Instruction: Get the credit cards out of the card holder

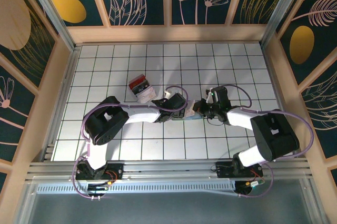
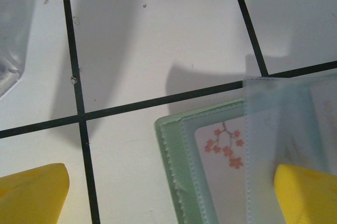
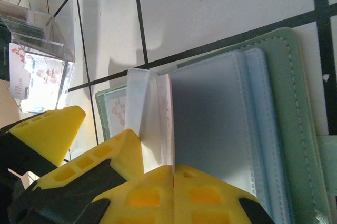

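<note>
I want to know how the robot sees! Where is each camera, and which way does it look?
Top camera: high above and behind the arms, looking down at the table; both arms, left gripper and right gripper show.
Left wrist camera: on the left arm, looking down at the card holder; its open yellow fingers show.
Right wrist camera: on the right arm, looking down; its fingers, shut on a card holder page, show.
Shared: both wrist views see the card holder's green edge.
</note>
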You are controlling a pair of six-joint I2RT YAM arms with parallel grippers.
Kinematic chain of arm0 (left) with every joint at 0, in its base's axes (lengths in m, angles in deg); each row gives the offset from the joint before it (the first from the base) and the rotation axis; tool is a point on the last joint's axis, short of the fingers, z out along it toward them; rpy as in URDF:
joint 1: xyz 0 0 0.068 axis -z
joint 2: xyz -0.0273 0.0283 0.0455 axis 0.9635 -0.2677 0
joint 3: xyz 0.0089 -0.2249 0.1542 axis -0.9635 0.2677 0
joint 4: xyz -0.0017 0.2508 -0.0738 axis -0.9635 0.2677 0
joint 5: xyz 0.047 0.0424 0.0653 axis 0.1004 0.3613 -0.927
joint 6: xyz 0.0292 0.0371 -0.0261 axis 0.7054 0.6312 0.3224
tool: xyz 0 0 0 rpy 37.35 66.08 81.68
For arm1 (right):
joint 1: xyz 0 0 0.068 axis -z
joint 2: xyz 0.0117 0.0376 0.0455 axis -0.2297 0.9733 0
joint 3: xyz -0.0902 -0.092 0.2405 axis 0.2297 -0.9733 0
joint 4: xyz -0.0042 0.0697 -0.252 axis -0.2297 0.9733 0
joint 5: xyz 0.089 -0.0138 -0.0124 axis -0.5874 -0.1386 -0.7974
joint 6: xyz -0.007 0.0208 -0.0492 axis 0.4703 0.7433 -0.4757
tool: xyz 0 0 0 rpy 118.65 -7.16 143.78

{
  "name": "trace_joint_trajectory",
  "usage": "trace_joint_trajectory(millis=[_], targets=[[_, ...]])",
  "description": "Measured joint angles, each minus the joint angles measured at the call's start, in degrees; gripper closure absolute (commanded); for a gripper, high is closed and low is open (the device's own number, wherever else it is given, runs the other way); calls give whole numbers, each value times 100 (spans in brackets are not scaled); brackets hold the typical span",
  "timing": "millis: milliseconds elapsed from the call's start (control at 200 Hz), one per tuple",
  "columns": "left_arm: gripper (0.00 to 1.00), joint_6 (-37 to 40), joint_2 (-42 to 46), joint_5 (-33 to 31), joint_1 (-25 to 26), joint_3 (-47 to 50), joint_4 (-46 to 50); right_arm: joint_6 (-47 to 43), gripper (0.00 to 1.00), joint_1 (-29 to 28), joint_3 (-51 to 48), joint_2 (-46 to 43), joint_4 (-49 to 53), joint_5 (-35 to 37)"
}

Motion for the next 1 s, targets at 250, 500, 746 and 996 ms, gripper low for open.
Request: trace_joint_trajectory(millis=[250,500,746,996], targets=[[1,-2,39,-85,0,0,66,-20,100,0,0,-101,39,157],[1,-48,352,-118,0,0,63,-20,100,2,0,-236,39,225],[1,-151,645,-238,-13,2,-2,-125,100,7,0,-452,68,352],[1,-302,964,-234,-136,216,-326,-256,100,13,68,-636,240,518]])
